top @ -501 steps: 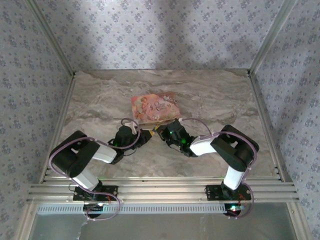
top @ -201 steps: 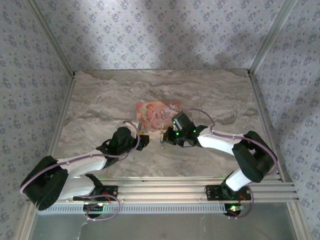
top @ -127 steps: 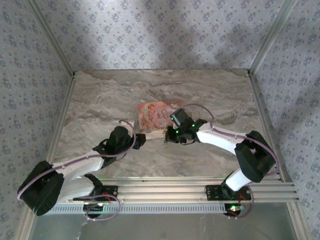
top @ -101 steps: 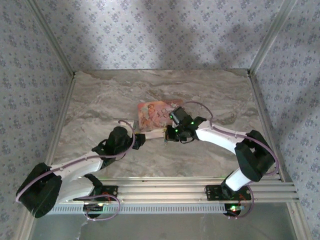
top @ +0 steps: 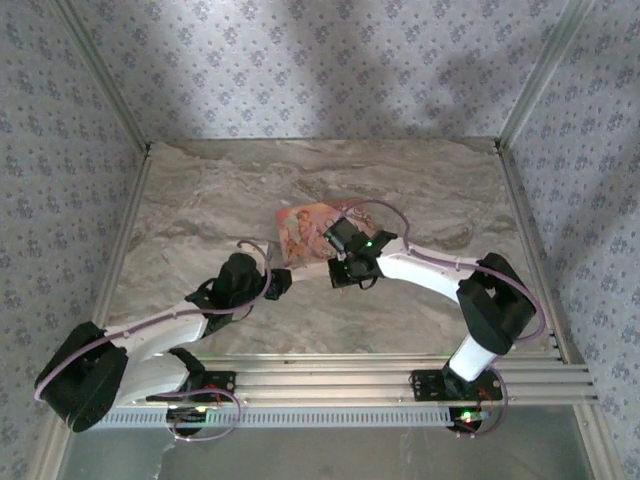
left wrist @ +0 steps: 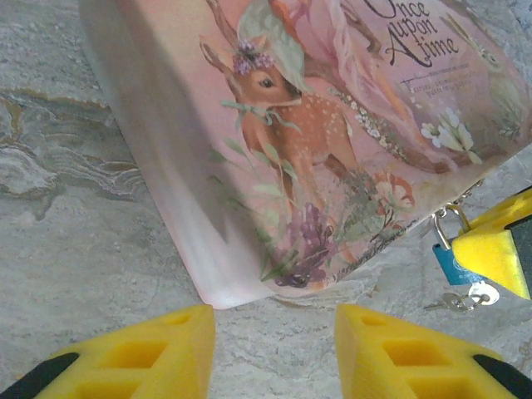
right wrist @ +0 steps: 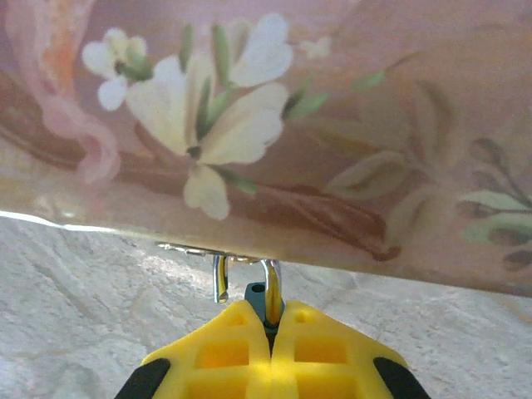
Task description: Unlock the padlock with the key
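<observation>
Right end effector [right wrist: 268, 316] clamps the padlock [right wrist: 257, 294] beside the pink box [right wrist: 349, 116]; left end effector [left wrist: 273, 322] half-open, empty.

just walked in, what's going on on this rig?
The right fingers are shut on the small blue padlock, which hangs off the pink floral box. The left fingers are open by a corner of the box, holding nothing. The key is right by the padlock; whether it's inserted I can't tell.

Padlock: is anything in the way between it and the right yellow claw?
Nothing visible is in the way. The right gripper is already shut on the padlock, just below the edge of the pink box.
</observation>
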Action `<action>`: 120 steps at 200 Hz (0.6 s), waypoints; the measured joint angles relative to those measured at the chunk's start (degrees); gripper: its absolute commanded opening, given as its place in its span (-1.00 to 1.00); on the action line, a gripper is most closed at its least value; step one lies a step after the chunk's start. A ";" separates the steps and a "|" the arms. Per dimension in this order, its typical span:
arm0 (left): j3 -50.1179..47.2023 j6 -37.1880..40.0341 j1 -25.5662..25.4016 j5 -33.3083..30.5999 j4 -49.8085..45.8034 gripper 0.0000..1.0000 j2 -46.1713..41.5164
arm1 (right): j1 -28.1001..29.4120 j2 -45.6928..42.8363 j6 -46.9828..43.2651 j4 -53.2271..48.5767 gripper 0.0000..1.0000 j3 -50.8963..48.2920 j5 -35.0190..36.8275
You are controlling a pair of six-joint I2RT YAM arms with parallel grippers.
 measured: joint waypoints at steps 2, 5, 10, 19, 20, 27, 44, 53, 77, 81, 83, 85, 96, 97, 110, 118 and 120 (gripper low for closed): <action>0.00 -0.02 0.00 0.04 0.02 -0.15 0.04 | 0.26 0.09 -0.42 -0.15 -1.00 0.11 0.52; 0.00 -0.02 0.00 0.13 0.02 -0.15 0.09 | 0.61 0.11 -0.81 -0.39 -1.00 0.24 1.29; 0.00 -0.20 0.00 0.24 0.00 -0.15 0.15 | 1.18 0.22 -1.49 -0.83 -1.00 0.52 2.56; 0.00 -0.44 0.00 0.31 0.09 -0.15 0.24 | 2.14 0.37 -2.71 -1.66 -1.00 0.96 4.76; 0.00 -0.44 0.00 0.31 0.13 -0.15 0.26 | 2.21 0.39 -2.82 -1.73 -1.00 1.01 4.92; 0.00 -0.63 0.00 0.42 0.46 -0.15 0.48 | 2.86 0.44 -3.87 -2.54 -1.00 1.42 6.60; 0.04 -1.11 0.00 0.46 1.07 -0.15 1.27 | 4.28 0.46 -6.08 -4.50 -1.00 2.56 10.45; 0.04 -1.57 0.00 0.48 1.42 -0.15 1.92 | 4.92 0.46 -7.13 -5.42 -1.00 3.26 12.46; 0.07 -2.84 0.11 0.94 2.64 -0.15 4.24 | 6.16 0.46 -8.52 -7.04 -1.00 4.44 16.79; 0.07 -3.08 0.11 0.98 2.82 -0.15 4.52 | 6.27 0.46 -8.52 -7.26 -1.00 4.46 17.29; 0.07 -3.21 0.11 1.09 2.93 -0.15 4.68 | 6.29 0.46 -8.50 -7.28 -1.00 4.46 17.38; 0.07 -3.23 0.11 1.14 2.95 -0.15 4.74 | 6.29 0.46 -8.50 -7.39 -1.00 4.46 17.55; 0.07 -3.72 0.11 1.33 3.21 -0.16 5.05 | 6.16 0.33 -8.11 -7.17 -1.00 4.11 17.49; 0.07 -3.76 0.11 1.36 3.23 -0.16 5.05 | 6.12 0.28 -8.02 -7.10 -1.00 4.04 17.42; 0.11 -4.09 0.11 1.57 3.67 -0.16 5.03 | 5.16 -1.20 -6.29 -4.44 -1.00 1.64 15.43; 0.11 -4.24 0.11 1.60 3.76 -0.16 4.96 | 4.11 -2.67 -4.85 -2.45 -1.00 -0.46 13.68; 0.11 -4.26 0.11 1.55 3.74 -0.16 4.92 | 3.82 -3.19 -4.57 -1.88 -1.00 -1.07 13.22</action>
